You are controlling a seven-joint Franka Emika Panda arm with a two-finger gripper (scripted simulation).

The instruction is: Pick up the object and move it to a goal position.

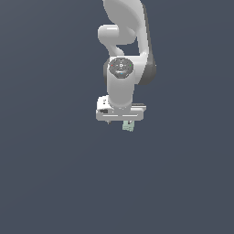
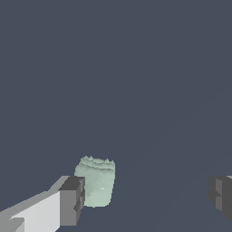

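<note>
Just beside one of the wide-apart fingers sits the object.

— What colours are you looking at?

— You have a pale mint-green object with a faintly ridged, mottled face, set against a flat slate-blue background.

— And the arm?

— Your arm is white with a dark grey band along one side. The gripper has a white bar, and its fingertips are dark grey.
</note>
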